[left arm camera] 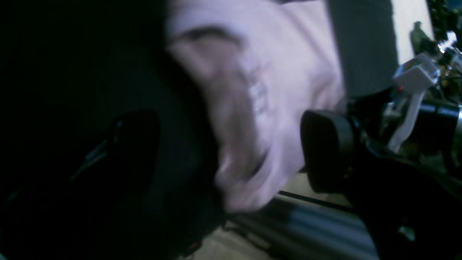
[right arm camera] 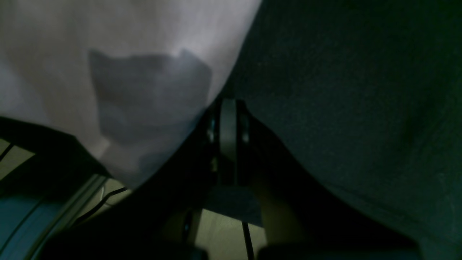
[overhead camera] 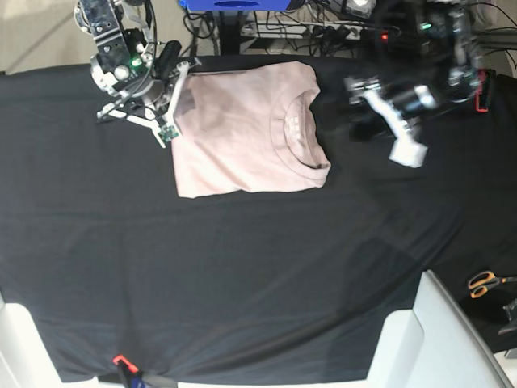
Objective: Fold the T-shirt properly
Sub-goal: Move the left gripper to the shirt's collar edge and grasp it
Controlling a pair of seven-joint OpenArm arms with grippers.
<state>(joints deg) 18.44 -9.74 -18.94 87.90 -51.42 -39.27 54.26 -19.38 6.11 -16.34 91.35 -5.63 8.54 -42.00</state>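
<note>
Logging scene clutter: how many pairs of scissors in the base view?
1: scissors with orange handles lie at the table's right edge, far from the T-shirt. Others may be hidden outside the frame.

No text, brand, number or sign can be read in any view. The T-shirt (overhead camera: 242,129) carries a small pale neck label (left arm camera: 258,94) inside its collar, on the right side of the folded cloth, but blur makes its marks illegible.
</note>
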